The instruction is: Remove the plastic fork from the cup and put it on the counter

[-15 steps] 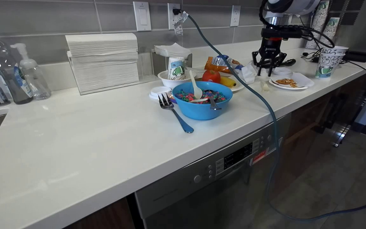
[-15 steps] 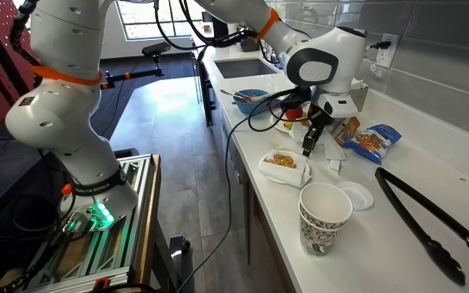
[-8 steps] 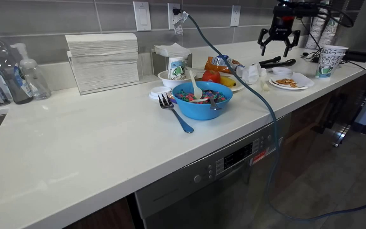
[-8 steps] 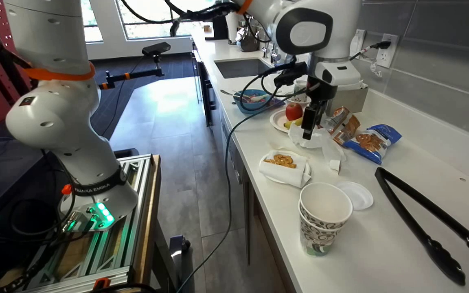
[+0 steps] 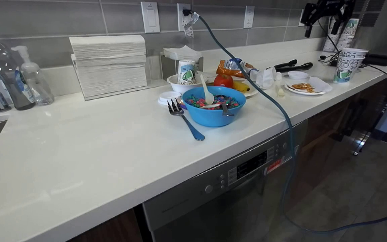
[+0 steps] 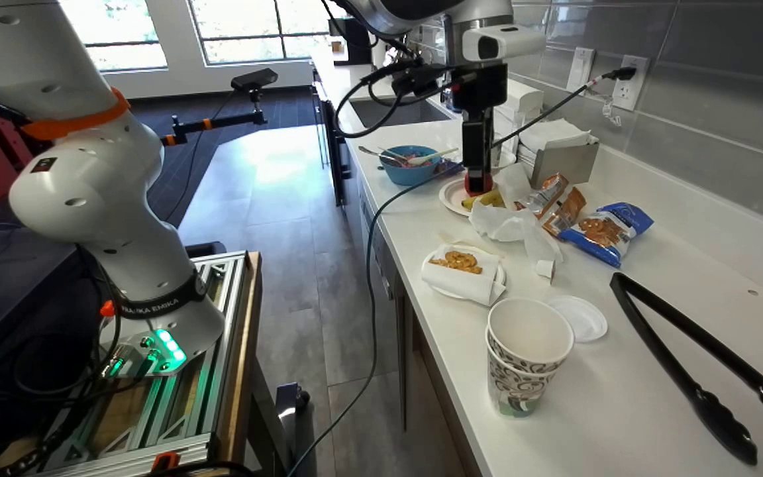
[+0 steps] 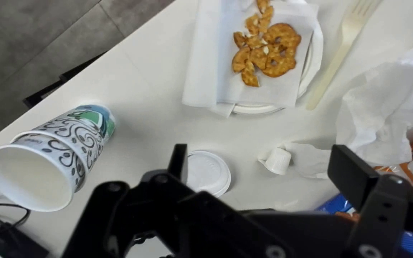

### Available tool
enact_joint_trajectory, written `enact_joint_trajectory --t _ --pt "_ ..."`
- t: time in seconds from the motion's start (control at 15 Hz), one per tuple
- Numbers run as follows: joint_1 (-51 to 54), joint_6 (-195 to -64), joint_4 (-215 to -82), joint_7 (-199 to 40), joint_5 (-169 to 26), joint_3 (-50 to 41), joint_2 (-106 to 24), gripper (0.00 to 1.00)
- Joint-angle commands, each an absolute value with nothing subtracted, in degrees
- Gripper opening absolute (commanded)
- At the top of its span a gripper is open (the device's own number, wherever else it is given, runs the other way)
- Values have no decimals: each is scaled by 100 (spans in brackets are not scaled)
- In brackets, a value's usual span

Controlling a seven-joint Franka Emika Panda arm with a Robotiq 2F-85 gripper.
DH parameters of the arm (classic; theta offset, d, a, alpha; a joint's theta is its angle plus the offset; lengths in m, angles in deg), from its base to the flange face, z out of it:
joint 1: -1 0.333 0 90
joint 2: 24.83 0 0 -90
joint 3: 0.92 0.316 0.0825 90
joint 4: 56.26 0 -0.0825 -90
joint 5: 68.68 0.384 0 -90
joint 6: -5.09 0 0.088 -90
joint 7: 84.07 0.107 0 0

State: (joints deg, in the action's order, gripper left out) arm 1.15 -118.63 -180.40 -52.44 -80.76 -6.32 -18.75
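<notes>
Pale and cream-coloured, the plastic fork (image 7: 341,50) lies flat on the counter (image 7: 149,93) beside the pretzel plate in the wrist view. A small plain whitish cup (image 7: 278,160) rests tipped on the counter near a crumpled napkin, and nothing stands in it that I can see. My gripper (image 7: 262,165) is high above them with its fingers (image 7: 351,175) wide apart and only bare counter, a lid and the small cup far below between them. In both exterior views the gripper (image 5: 321,31) hangs in the air, holding nothing.
Around the spot are a pretzel plate (image 7: 310,71), stacked paper cups (image 7: 84,143), a white lid (image 7: 208,172) and a crumpled napkin (image 7: 382,104). Black tongs (image 6: 693,391) lie at the back. A blue bowl (image 5: 210,116) stands farther along, and a cable (image 5: 277,104) crosses the counter.
The gripper has opened wide and lifted away from the counter, shifting right in an exterior view. The fork and the other items on the counter have stayed in place.
</notes>
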Motion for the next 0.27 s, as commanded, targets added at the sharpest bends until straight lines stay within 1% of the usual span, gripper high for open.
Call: enact_joint_trajectory --t 0.0,0.2 --pt "-83 -11857 -18224 -5555 -8050 -415 -1624 100" --pt "-146 -11852 -18591 -6002 -8020 -377 -1097 100"
